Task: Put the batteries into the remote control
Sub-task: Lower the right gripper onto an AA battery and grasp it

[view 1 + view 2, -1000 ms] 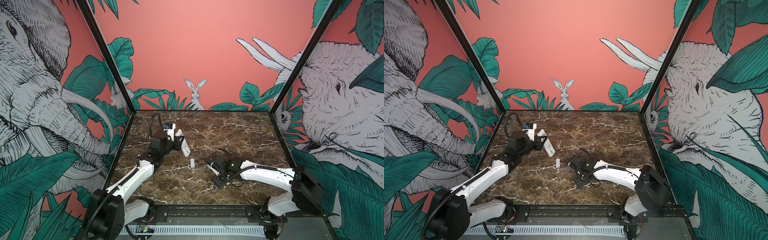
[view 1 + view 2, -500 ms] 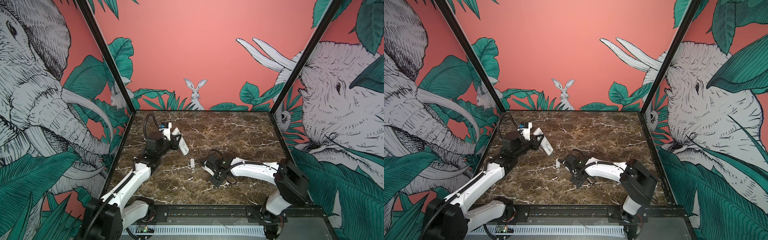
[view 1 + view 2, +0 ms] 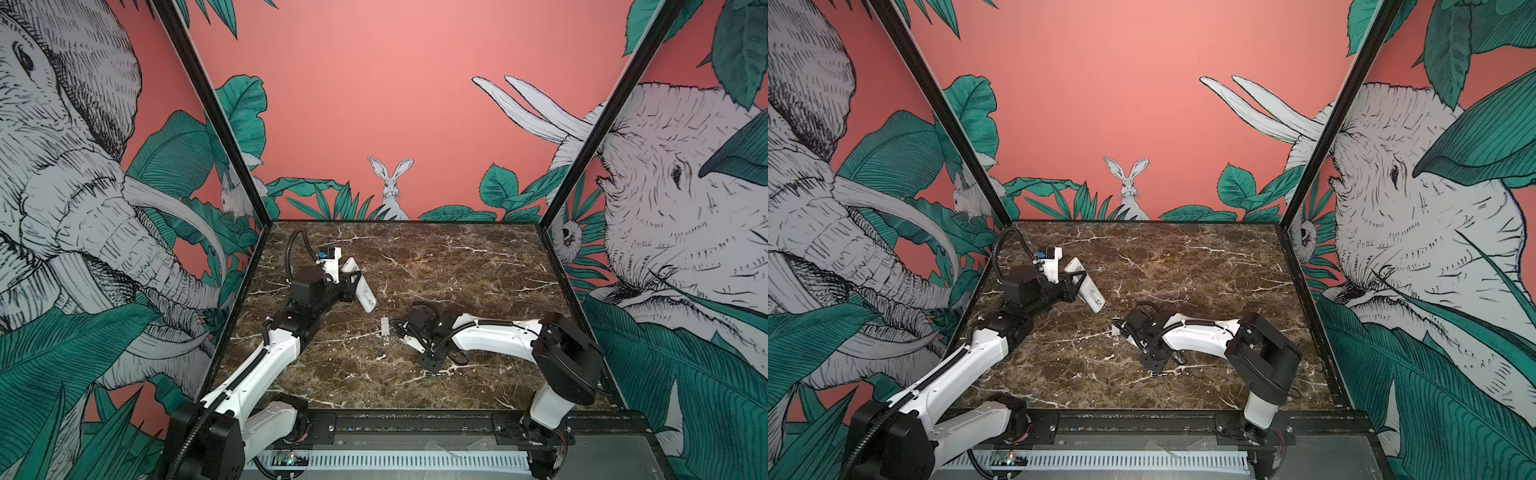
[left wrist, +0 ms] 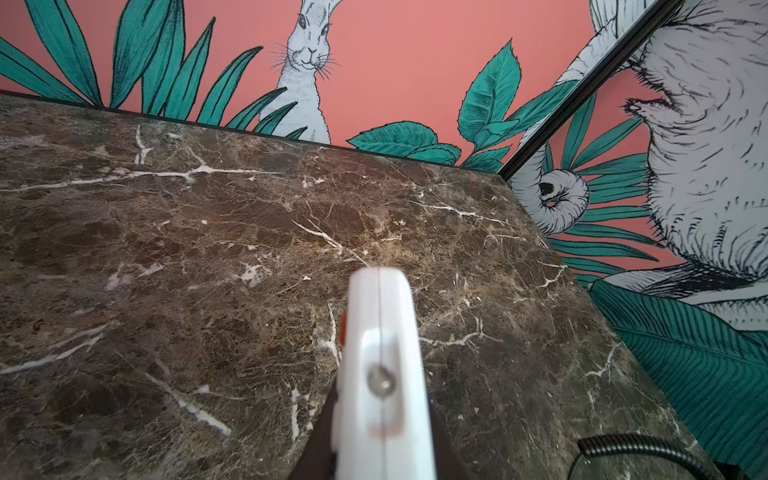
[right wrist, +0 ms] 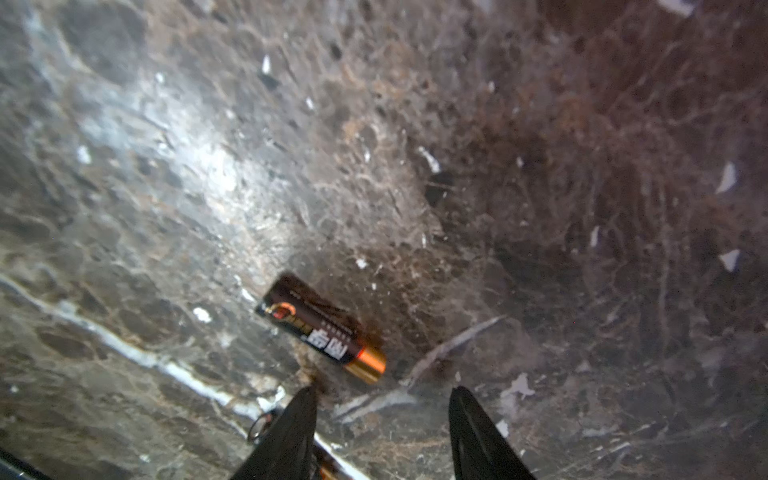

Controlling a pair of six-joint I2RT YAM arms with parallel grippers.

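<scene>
The remote control [image 3: 360, 286] is held clear of the tabletop [image 3: 457, 270] in the left rear part of the scene, as seen in both top views. It is gripped near its middle by the left tool [image 3: 350, 286], whose jaws are closed tightly on its white body, and it is carried at a slant with its lower end pointing toward the middle of the tabletop. In the left wrist view the remote control [image 4: 382, 374] is seen end-on: a small round lens is set in the end face, and a strip of orange-red shows on one side. The right tool [image 5: 383, 390] is held low over the marbled surface near the middle of the tabletop. Its two dark fingers [image 5: 291, 432] are parted to a moderate gap and nothing is held between them. One battery [image 5: 322, 328], dark with a copper-coloured end, lies flat on the tabletop just ahead of the fingertips and is not touched by them. A small white cover piece [image 3: 385, 326] lies on the tabletop just beside the right tool, between the two arms and well apart from the remote control. A second battery cannot be made out with certainty in any view.
</scene>
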